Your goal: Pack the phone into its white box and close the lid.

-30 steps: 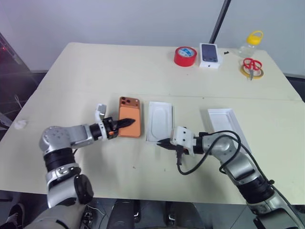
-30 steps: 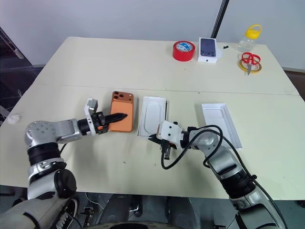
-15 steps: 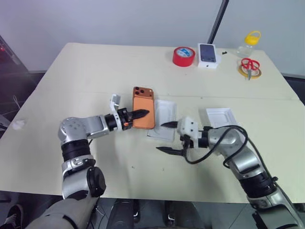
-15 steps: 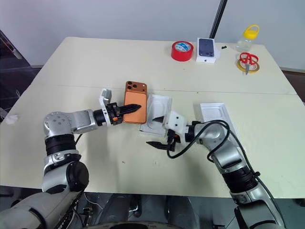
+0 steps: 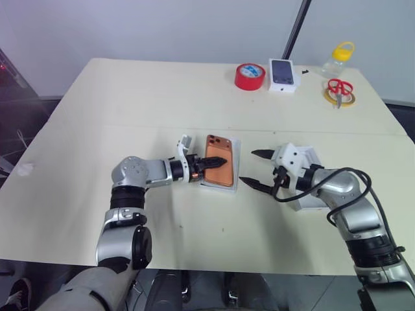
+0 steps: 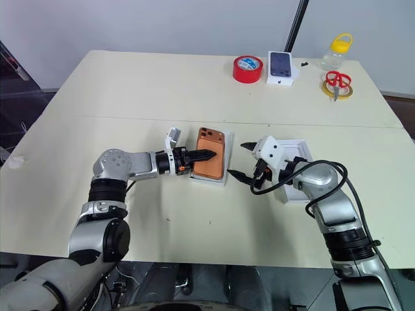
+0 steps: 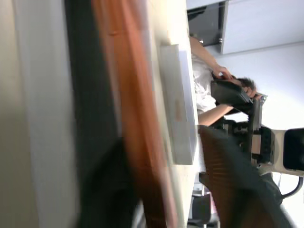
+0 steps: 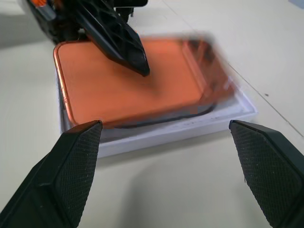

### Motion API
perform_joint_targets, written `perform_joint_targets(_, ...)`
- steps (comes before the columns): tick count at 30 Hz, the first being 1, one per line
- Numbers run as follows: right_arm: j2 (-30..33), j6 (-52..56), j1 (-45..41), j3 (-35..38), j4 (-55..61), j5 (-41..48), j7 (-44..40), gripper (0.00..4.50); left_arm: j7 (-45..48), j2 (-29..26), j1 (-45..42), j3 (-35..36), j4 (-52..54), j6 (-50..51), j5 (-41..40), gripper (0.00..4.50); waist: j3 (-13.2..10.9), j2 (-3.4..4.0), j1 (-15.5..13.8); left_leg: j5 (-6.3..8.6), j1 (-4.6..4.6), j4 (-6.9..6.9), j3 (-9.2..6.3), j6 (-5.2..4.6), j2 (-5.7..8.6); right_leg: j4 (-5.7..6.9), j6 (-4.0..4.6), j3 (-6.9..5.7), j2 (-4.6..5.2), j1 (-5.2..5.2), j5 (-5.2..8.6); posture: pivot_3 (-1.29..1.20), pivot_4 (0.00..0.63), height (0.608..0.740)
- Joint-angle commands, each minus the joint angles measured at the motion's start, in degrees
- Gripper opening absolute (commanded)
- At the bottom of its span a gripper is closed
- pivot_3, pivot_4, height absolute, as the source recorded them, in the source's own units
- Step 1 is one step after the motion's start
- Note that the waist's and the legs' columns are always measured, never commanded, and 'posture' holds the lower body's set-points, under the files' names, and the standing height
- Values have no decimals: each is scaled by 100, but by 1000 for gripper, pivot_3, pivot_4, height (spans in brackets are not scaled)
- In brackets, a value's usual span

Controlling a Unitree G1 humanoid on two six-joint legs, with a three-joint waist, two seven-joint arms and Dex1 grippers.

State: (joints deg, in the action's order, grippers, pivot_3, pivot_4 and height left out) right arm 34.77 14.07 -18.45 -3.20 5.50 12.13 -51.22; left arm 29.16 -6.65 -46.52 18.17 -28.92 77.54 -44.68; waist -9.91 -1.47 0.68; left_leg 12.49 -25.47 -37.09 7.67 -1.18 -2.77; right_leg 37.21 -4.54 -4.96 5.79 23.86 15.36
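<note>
The phone (image 5: 219,170) lies camera side up on the white box (image 5: 230,186), tilted over the near rim rather than seated flat, around the middle of the tabletop (image 5: 130,103). The left end effector (image 5: 214,162) has a black finger across the phone's back (whether it pinches the phone I cannot tell). The right end effector (image 5: 256,170) hovers just beside the box, its fingers spread wide, with the lid (image 5: 311,197) behind it.
</note>
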Motion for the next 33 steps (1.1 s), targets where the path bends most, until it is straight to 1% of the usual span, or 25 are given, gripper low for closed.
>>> perform_joint_targets(1, -51, -149, -41, 12, 129, -11, 69, 4500, 50, -104, -165, -101, 173, 49, -5, 3356, 0, 0, 0, 0, 0, -1, 0, 0, 0, 0, 0, 0, 0, -1, 0, 0, 150, 733)
perform_joint_targets(7, -187, -270, -254, -141, -93, -90, 85, 4500, 215, -409, -335, -474, 271, 50, 140, 3356, 0, 0, 14, -7, 2, 0, -1, 12, -3, 0, 0, 0, -5, -2, 0, 0, 150, 733)
perform_joint_targets(8, -209, -275, -278, -156, -109, -98, 91, 4500, 210, -417, -360, -489, 292, 64, 132, 3356, 0, 0, 15, -17, 2, 0, 0, 27, -3, 0, 0, 0, -7, -2, 0, 0, 150, 733)
perform_joint_targets(14, -297, -354, -326, -237, -196, -163, 123, 4500, 163, -372, -355, -730, 661, 100, 154, 3356, 0, 0, -8, -18, 0, -1, -1, 30, -3, -1, -1, 0, -8, -3, 0, 0, 150, 733)
perform_joint_targets(17, -291, -402, -302, -257, -183, -210, 124, 4500, 169, -537, -267, -861, 941, 206, 187, 3356, 0, 0, -1, -19, -1, -3, -1, 30, -1, -1, -1, 0, -7, -4, 0, 0, 150, 733)
perform_joint_targets(23, -330, -394, -307, -283, -184, -228, 158, 4500, 241, -996, -316, -829, 1146, 304, 196, 3356, -1, 1, 15, -21, 2, -1, -2, 34, -6, 4, -1, 1, -13, -2, 0, 0, 150, 733)
perform_joint_targets(28, -372, -419, -383, -280, -298, -251, 186, 4500, 224, -1121, -305, -814, 1229, 248, 236, 3356, -1, 1, -7, -21, 1, -4, -2, 34, -3, 3, -1, 0, -16, -6, 0, 0, 150, 733)
perform_joint_targets(30, -391, -393, -428, -256, -347, -245, 203, 4500, 141, -1087, -259, -652, 1232, 220, 205, 3356, -1, 1, -3, -22, 1, -5, -2, 34, -2, 3, -1, 0, -15, -7, 0, 0, 150, 733)
perform_joint_targets(31, -386, -376, -453, -244, -379, -246, 205, 4500, 140, -1099, -196, -623, 1305, 121, 214, 3128, -1, 1, 1, -22, 2, -5, -2, 34, -2, 3, -1, 0, -15, -8, 0, 0, 150, 733)
perform_joint_targets(33, -379, -344, -529, -192, -511, -281, 290, 3917, 132, -1176, -37, -716, 1473, -108, 338, 2516, -1, 1, 7, -22, 2, -5, -2, 35, -2, 3, -1, 0, -14, -8, 0, 0, 150, 733)
